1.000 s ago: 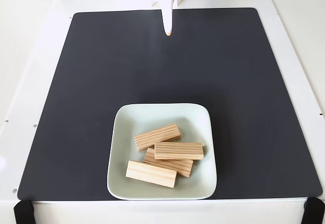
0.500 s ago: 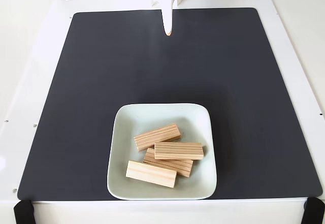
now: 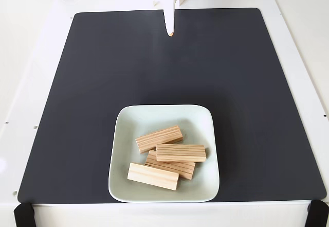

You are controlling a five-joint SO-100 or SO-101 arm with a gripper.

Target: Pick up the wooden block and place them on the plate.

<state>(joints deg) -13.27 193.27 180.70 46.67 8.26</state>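
- Plate (image 3: 163, 115) sits on the black mat (image 3: 92, 83), near the mat's front edge and roughly centred left to right in the fixed view.
- All four blocks are on the plate, none on the mat.
- Top block (image 3: 181, 153) lies flat across the pile, resting on the block under it (image 3: 167, 166), which pokes out below and to the left.
- Back block (image 3: 159, 138) is angled, right end higher in the frame, just touching the top block's upper edge as far as I can see.
- Front block (image 3: 153, 176) lies closest to the plate's front rim, tilted a bit the other way, right next to the bottom block.
- Claw (image 3: 170, 30) hangs at the far edge of the mat, well away from the plate, tips looking pinched together with nothing between them.
- White worktop (image 3: 31, 72) frames the mat on all sides.
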